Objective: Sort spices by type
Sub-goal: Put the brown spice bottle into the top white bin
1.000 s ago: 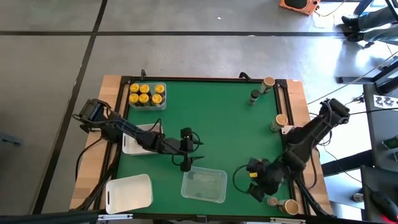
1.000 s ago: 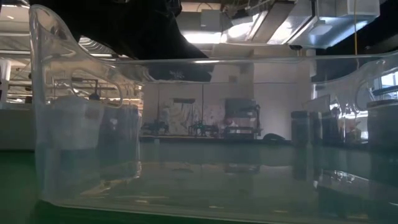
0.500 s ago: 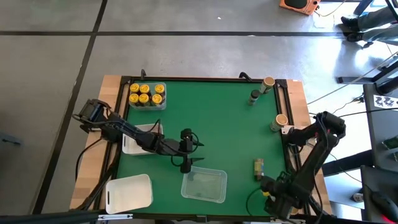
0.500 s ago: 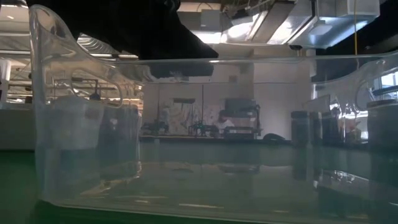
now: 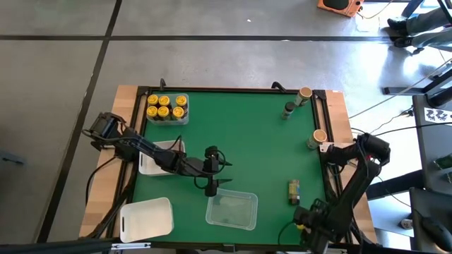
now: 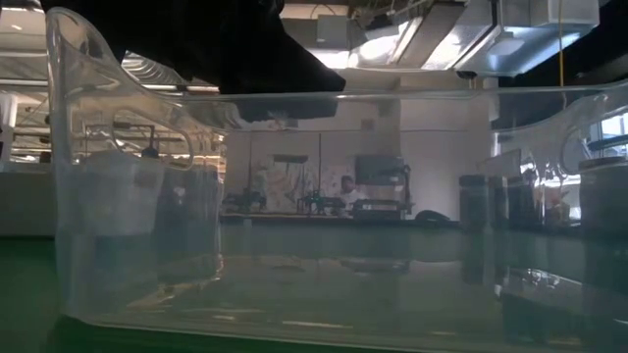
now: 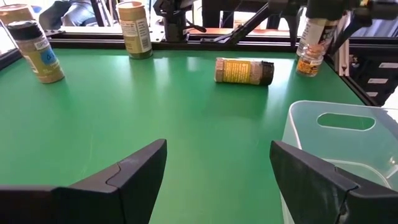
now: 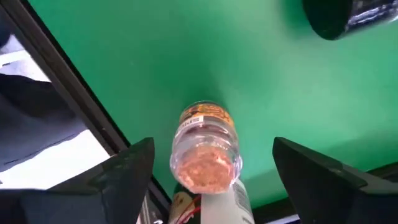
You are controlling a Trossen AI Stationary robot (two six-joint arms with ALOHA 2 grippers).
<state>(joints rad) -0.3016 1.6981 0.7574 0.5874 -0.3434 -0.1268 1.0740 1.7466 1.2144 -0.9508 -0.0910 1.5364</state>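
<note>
Hovering above the green desk (image 5: pixel 254 141) near its middle, the left gripper (image 5: pixel 211 174) has its fingers spread and holds nothing; it sits just beside the clear tray (image 5: pixel 232 209) at the near edge. The right gripper (image 5: pixel 308 220) hangs at the desk's near right corner, fingers spread wide, and its wrist view looks down on an upright jar of reddish-brown spice (image 8: pixel 205 152) standing between them without being pinched. A dark-lidded jar (image 5: pixel 293 191) lies on its side on the green surface, near the right edge. Six yellow-lidded jars (image 5: pixel 167 107) stand packed in a clear tray (image 5: pixel 185 116) at the far left corner. Along the right side stand three more jars: a dark-lidded one (image 5: pixel 289 110), a tan-lidded one (image 5: pixel 304 94) beside it at the far corner, and another tan-lidded one (image 5: pixel 318 137) partway down the edge. A white tray (image 5: pixel 152 165) lies under the left arm, and a second white tray (image 5: pixel 146 218) sits at the near left corner.
</note>
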